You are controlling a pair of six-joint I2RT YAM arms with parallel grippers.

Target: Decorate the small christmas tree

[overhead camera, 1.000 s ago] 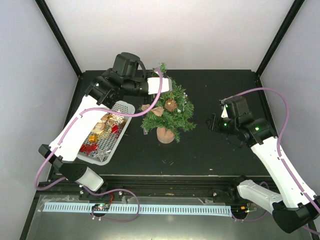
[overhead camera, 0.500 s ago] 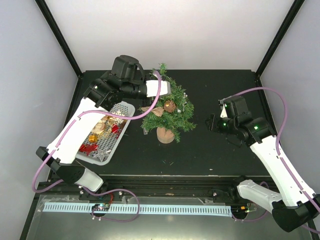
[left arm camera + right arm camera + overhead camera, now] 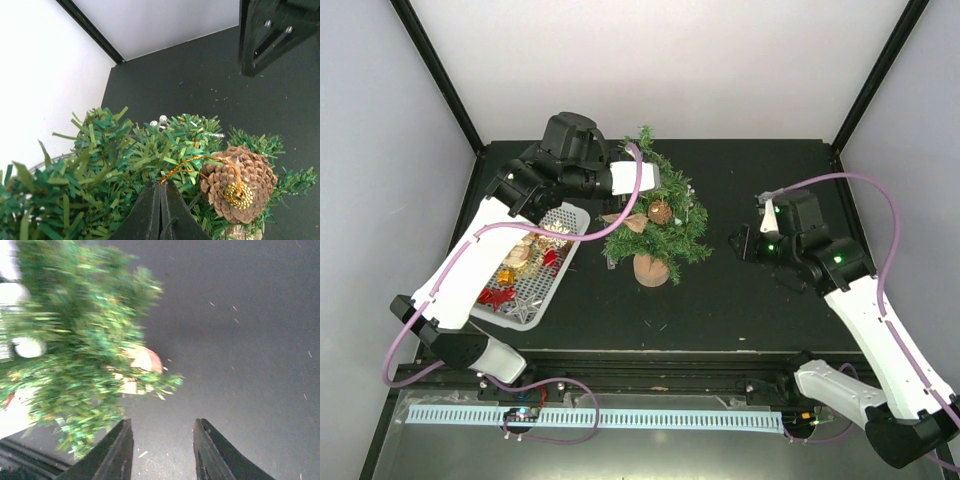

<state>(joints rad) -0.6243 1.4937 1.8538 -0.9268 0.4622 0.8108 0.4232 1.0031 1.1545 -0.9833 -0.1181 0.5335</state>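
Observation:
The small christmas tree [image 3: 665, 235] stands mid-table on its tan round base [image 3: 651, 269]. My left gripper [image 3: 654, 190] reaches over the top of the tree from the left. In the left wrist view it [image 3: 161, 183] is shut on the gold string loop [image 3: 192, 164] of a brown pine cone ornament [image 3: 239, 182], which rests against the green branches [image 3: 115, 165]. From above, the pine cone [image 3: 660, 211] sits about midway up the tree. My right gripper [image 3: 741, 245] hovers right of the tree. It [image 3: 162, 429] is open and empty, with the blurred tree [image 3: 80, 345] ahead on its left.
A white perforated basket [image 3: 526, 321] left of the tree holds several gold and red ornaments [image 3: 520, 257]. A tan bow-like ornament [image 3: 628, 221] hangs on the tree's left side. Black frame posts and white walls close in the dark table [image 3: 760, 300].
My right gripper has moved a little left toward the tree and its jaws have narrowed slightly. The left gripper has shifted slightly over the treetop, still pinching the string.

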